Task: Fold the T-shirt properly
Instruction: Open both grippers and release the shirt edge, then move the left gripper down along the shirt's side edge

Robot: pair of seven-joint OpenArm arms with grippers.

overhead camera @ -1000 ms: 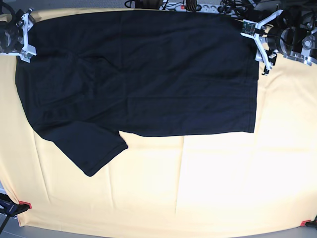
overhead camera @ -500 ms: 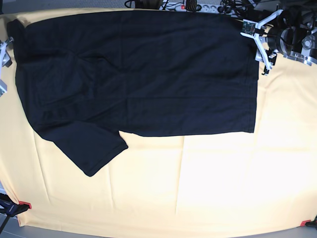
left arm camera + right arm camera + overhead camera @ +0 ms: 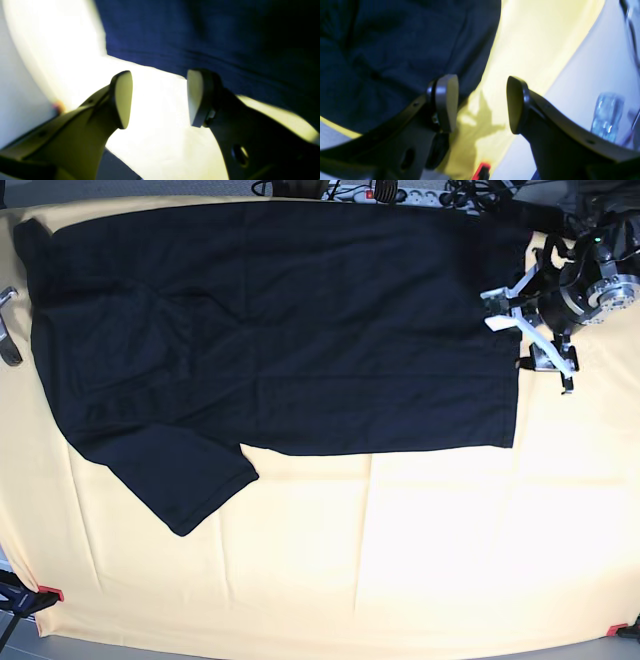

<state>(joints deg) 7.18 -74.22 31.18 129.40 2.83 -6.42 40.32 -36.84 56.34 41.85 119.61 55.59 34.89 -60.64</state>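
The black T-shirt (image 3: 280, 330) lies spread across the far half of the yellow-covered table (image 3: 400, 550), with one sleeve (image 3: 180, 480) pointing toward the near left. My left gripper (image 3: 518, 330) hovers open at the shirt's right edge. In the left wrist view the left gripper (image 3: 160, 82) is empty over yellow cloth, and its right finger (image 3: 200, 97) overlaps the T-shirt's (image 3: 200, 37) hem. My right gripper (image 3: 8, 330) barely shows at the left edge. Seen from the right wrist, the right gripper (image 3: 481, 85) is open and empty beside the T-shirt (image 3: 395, 50).
Cables and a power strip (image 3: 390, 192) run along the table's far edge. Red clamps (image 3: 50, 593) (image 3: 617, 630) hold the yellow cover at the near corners. A clear water bottle (image 3: 607, 115) stands off the table in the right wrist view.
My left gripper has moved from the shirt's far right corner nearer along its right edge. My right arm has drawn away from the far left corner to the view's left edge.
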